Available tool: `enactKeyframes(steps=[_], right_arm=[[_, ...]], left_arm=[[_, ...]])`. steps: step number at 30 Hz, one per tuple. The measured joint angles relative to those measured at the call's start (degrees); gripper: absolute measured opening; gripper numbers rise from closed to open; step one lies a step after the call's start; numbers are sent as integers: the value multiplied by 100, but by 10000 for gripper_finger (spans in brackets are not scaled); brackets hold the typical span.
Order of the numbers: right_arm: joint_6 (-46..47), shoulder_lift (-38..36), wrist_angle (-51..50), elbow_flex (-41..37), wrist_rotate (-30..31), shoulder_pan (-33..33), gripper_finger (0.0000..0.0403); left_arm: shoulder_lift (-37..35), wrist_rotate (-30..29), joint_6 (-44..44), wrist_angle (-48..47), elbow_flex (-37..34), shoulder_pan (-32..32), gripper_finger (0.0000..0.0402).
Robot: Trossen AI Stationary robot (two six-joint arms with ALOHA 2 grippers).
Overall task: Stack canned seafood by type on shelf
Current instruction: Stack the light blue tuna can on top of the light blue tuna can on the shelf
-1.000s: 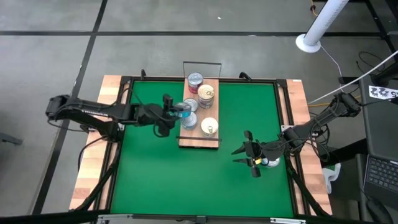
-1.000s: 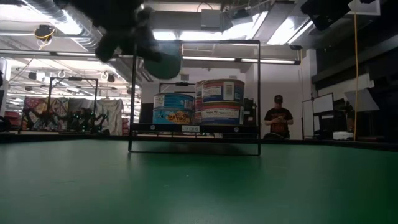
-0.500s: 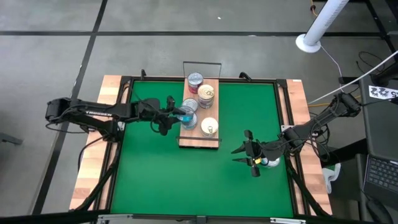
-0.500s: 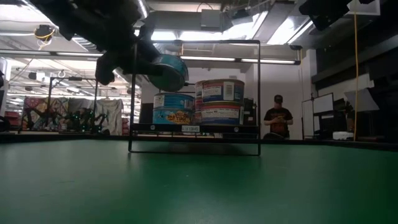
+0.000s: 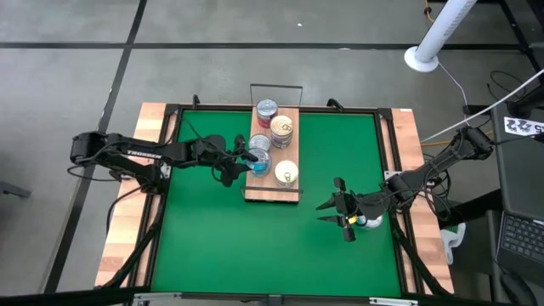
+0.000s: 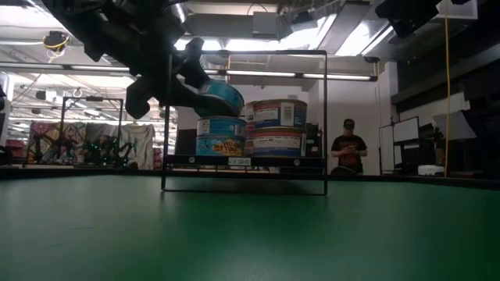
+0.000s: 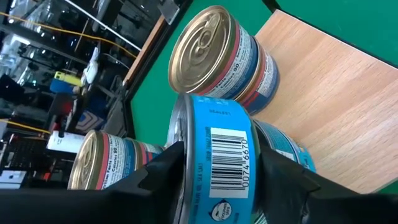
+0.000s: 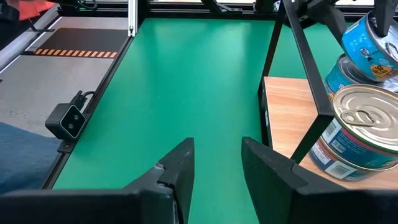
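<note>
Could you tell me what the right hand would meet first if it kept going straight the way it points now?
Probably nothing soon: the right hand, open and empty, points along bare green mat. The shelf and its tins sit off to one side, though depth is hard to judge.

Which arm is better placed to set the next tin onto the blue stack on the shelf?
Left. The left gripper already grips a blue-labelled tin, tilted just above the blue stack on the shelf. The right gripper hangs open and empty over the green mat, off the shelf's near corner.
</note>
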Motion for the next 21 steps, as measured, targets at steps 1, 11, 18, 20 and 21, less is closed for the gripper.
enactKeyframes(steps=[1, 11, 18, 20, 21], right_arm=[[0, 0, -2, 0, 0, 0, 133], [0, 0, -2, 0, 0, 0, 133], [0, 0, -4, 0, 0, 0, 133], [0, 0, -4, 0, 0, 1, 133], [0, 0, -4, 0, -1, 0, 133]], left_arm=[[0, 1, -7, 0, 0, 0, 180], [0, -309, -396, -11, 0, 0, 194], [0, -327, -679, -9, 0, -11, 210], [0, -327, -775, -15, 0, -11, 210], [0, -329, -795, -37, 0, -11, 209]])
